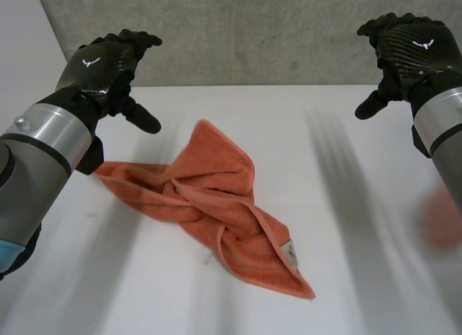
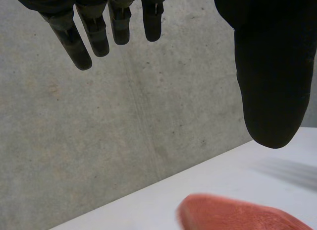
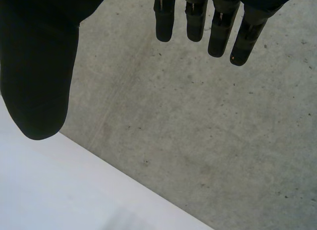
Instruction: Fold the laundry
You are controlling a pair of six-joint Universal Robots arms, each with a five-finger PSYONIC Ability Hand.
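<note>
Lying crumpled and twisted at the middle of the table (image 1: 253,107), the towel (image 1: 216,198) is orange.

Head view: a small grey tag (image 1: 290,253) is sewn near the towel's nearest corner, and its print is too small to read. The left hand (image 1: 101,64) and right hand (image 1: 408,46) hang above the table's far side. Each bears a white logo (image 1: 92,61) on its back. Both are well apart from the towel, which lies between them, nearer the left hand.

Left wrist view: the left hand's fingers (image 2: 81,41) are straight, spread from the thumb and holding nothing. One end of the towel (image 2: 237,215) lies on the table off the thumb's tip, untouched, before a concrete wall (image 2: 124,141).

Right wrist view: the right hand's fingers (image 3: 198,22) are likewise straight, with the thumb apart and nothing held, over the table edge and the wall.
</note>
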